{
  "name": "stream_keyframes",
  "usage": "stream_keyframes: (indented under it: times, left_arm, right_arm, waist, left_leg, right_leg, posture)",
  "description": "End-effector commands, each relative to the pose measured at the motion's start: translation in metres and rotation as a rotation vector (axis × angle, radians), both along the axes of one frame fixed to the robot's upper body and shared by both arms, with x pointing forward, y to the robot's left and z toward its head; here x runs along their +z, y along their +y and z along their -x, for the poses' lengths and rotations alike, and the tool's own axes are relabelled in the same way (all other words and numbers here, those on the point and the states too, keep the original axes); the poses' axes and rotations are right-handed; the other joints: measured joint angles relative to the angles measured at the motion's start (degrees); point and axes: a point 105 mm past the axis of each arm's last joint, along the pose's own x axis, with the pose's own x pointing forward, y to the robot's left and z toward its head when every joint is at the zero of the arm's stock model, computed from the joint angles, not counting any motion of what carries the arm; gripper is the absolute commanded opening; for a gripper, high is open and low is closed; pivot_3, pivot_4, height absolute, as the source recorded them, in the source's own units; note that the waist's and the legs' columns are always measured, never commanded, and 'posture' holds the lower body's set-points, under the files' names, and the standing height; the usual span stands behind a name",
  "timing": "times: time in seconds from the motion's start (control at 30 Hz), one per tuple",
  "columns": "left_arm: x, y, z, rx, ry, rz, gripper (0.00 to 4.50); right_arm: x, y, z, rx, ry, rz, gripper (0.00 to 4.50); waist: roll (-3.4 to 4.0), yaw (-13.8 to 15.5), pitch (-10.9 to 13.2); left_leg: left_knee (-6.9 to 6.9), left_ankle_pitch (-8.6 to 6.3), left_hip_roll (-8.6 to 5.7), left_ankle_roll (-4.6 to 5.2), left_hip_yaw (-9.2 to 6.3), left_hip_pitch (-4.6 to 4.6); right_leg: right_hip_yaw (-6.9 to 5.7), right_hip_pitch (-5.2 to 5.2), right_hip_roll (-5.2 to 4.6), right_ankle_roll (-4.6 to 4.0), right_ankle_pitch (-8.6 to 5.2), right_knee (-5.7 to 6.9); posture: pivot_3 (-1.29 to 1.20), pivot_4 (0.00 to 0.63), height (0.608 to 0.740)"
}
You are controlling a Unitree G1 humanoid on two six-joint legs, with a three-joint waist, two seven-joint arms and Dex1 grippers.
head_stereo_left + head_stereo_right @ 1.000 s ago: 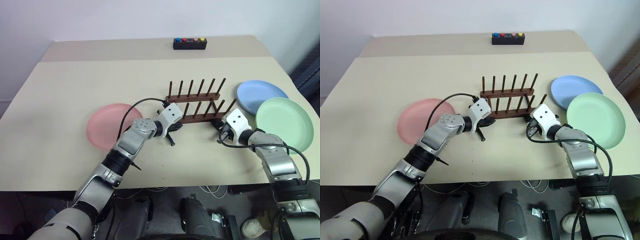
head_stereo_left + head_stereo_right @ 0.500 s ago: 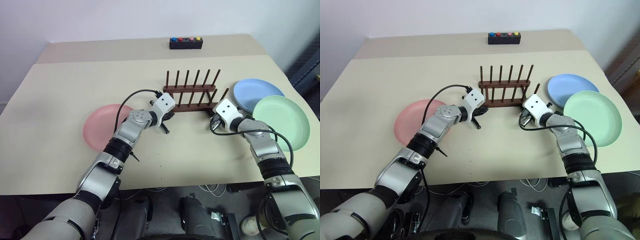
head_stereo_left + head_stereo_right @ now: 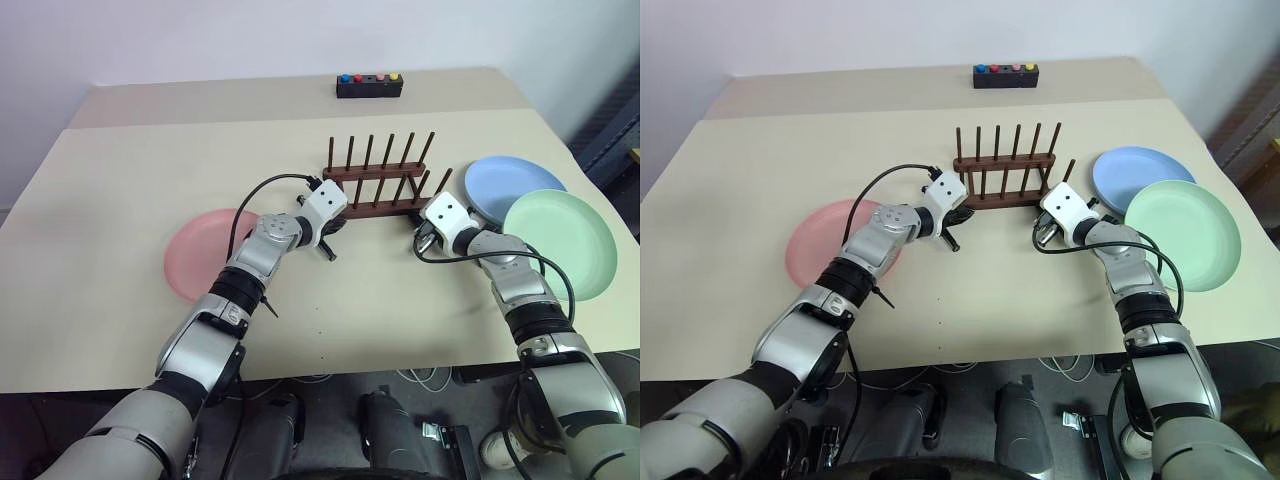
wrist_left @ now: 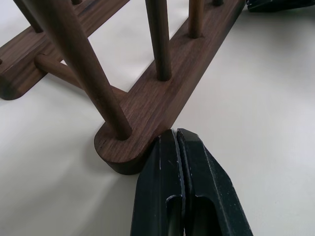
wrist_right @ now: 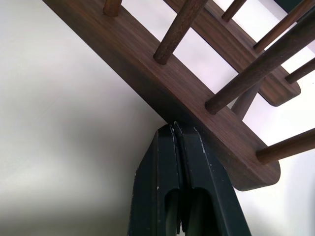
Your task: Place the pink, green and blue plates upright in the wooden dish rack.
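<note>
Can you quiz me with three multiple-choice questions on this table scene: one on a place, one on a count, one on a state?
1. Where does the pink plate lie?
A. In the rack
B. Flat on the table, on the left arm's side
C. Under the green plate

2. How many plates stand in the wooden dish rack?
A. None
B. One
C. Three

3. How are the left gripper and right gripper?
A. Both open
B. Both shut, tips at the rack's near rail
C. Each holding a plate

Answers: B, it lies flat, left of the rack. A, its pegs are bare; the blue plate and green plate lie on the table. B, the wrist views show closed fingers.
</note>
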Motion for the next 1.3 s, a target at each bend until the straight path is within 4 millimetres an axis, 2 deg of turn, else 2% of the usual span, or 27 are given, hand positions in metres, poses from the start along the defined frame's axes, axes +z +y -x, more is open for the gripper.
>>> stream_keyframes:
  times: [0.03, 0.13, 0.3, 0.43, 0.57, 0.67, 0.77, 0.83, 0.9, 1.03, 1.17, 1.23, 1.3]
  left_arm:
    - [0.006, -0.003, 0.001, -0.014, -0.023, 0.006, 0.02]
    - [0.011, -0.003, 0.002, -0.021, -0.023, 0.03, 0.02]
    - [0.044, -0.005, 0.028, -0.157, 0.128, 0.252, 0.02]
    - [0.063, 0.011, 0.052, -0.248, 0.153, 0.241, 0.02]
    - [0.085, 0.037, 0.063, -0.267, 0.178, 0.248, 0.02]
    - [0.101, 0.067, 0.064, -0.276, 0.163, 0.27, 0.88]
    - [0.126, 0.095, 0.069, -0.318, 0.111, 0.344, 2.36]
    - [0.135, 0.112, 0.068, -0.318, 0.07, 0.359, 3.29]
    - [0.143, 0.136, 0.064, -0.272, 0.039, 0.373, 4.41]
    - [0.156, 0.187, 0.051, -0.106, -0.057, 0.35, 4.47]
    - [0.155, 0.242, 0.034, 0.158, -0.122, 0.278, 4.47]
    - [0.15, 0.266, 0.035, 0.265, -0.019, 0.374, 4.47]
    - [0.146, 0.283, 0.038, 0.333, -0.008, 0.385, 4.47]
  right_arm:
    - [0.016, 0.002, -0.003, 0.007, -0.054, -0.014, 0.0]
    - [0.02, 0.006, 0.002, 0.041, -0.047, -0.064, 0.0]
    - [0.056, 0.016, 0.032, 0.155, -0.068, -0.249, 0.0]
    - [0.078, 0.013, 0.063, 0.219, -0.051, -0.343, 0.0]
    - [0.089, 0.004, 0.084, 0.243, -0.014, -0.404, 0.0]
    - [0.105, 0.006, 0.102, 0.329, 0.007, -0.486, 0.85]
    - [0.122, 0.012, 0.119, 0.412, 0.01, -0.516, 2.3]
    - [0.13, 0.013, 0.123, 0.432, 0.002, -0.528, 3.21]
    - [0.142, 0.013, 0.128, 0.465, -0.014, -0.552, 4.35]
    - [0.155, 0.019, 0.145, 0.592, 0.021, -0.646, 4.44]
    - [0.15, 0.029, 0.154, 0.662, 0.087, -0.664, 4.44]
    - [0.146, 0.033, 0.155, 0.666, 0.085, -0.627, 4.44]
    - [0.142, 0.036, 0.157, 0.681, 0.1, -0.606, 4.44]
  waist:
    - [0.0, 0.0, 0.0]
    - [0.0, 0.0, 0.0]
    - [0.01, 0.0, 0.0]
    - [0.02, 0.0, 0.0]
    - [0.02, 0.1, 0.0]
    - [0.03, 0.0, 0.0]
    - [0.04, 0.0, 0.0]
    - [0.04, 0.2, 0.0]
    - [0.04, 0.3, 0.0]
    - [0.03, 0.3, 0.0]
    - [0.02, 0.3, 0.0]
    - [0.02, 0.3, 0.0]
    - [0.02, 0.2, 0.0]
  left_leg:
    - [0.0, 0.0, 0.0, 0.0, 0.0, 0.0]
    - [0.0, 0.0, 0.0, 0.0, 0.0, 0.0]
    - [0.0, 0.0, 0.02, 0.0, -0.01, -0.18]
    - [0.0, -0.07, 0.03, 0.12, -0.01, -0.21]
    - [0.01, -0.08, 0.04, 0.13, -0.03, -0.19]
    - [-0.02, -0.08, 0.05, 0.14, -0.03, -0.15]
    - [-0.05, -0.09, 0.06, 0.14, -0.03, -0.15]
    - [-0.05, -0.09, 0.06, 0.14, -0.03, -0.15]
    - [-0.05, -0.09, 0.06, 0.14, -0.03, -0.15]
    - [-0.06, -0.1, 0.06, 0.16, -0.03, -0.15]
    - [-0.07, -0.11, 0.06, 0.17, -0.04, -0.15]
    - [-0.07, -0.11, 0.05, 0.17, -0.03, -0.15]
    - [-0.08, -0.12, 0.05, 0.19, -0.03, -0.15]
  right_leg:
    - [0.0, 0.0, 0.0, 0.0, 0.0, 0.0]
    - [0.0, 0.0, 0.0, 0.0, 0.0, 0.0]
    - [0.0, -0.19, 0.0, 0.01, 0.0, 0.0]
    - [0.01, -0.24, 0.01, 0.01, 0.0, 0.02]
    - [0.01, -0.2, 0.02, 0.0, 0.0, 0.01]
    - [0.02, -0.19, 0.03, 0.0, 0.0, 0.01]
    - [0.02, -0.2, 0.03, 0.0, 0.0, -0.02]
    - [0.01, -0.19, 0.01, -0.01, -0.01, -0.03]
    - [-0.01, -0.17, -0.01, -0.01, -0.01, -0.05]
    - [-0.01, -0.17, -0.04, -0.01, -0.01, -0.06]
    - [-0.02, -0.17, -0.06, -0.01, -0.01, -0.07]
    - [-0.02, -0.17, -0.08, -0.01, -0.01, -0.07]
    - [-0.02, -0.2, -0.04, 0.0, -0.01, -0.04]
  posture:
    - [0.0, 0.15, 0.74]
    - [0.0, 0.15, 0.74]
    - [0.0, 0.15, 0.74]
    - [0.0, 0.15, 0.74]
    - [0.0, 0.15, 0.74]
    - [0.0, 0.15, 0.74]
    - [0.0, 0.15, 0.74]
    - [0.0, 0.15, 0.74]
    - [0.0, 0.15, 0.74]
    - [0.0, 0.15, 0.74]
    - [0.0, 0.15, 0.74]
    - [0.0, 0.15, 0.74]
    - [0.0, 0.15, 0.74]
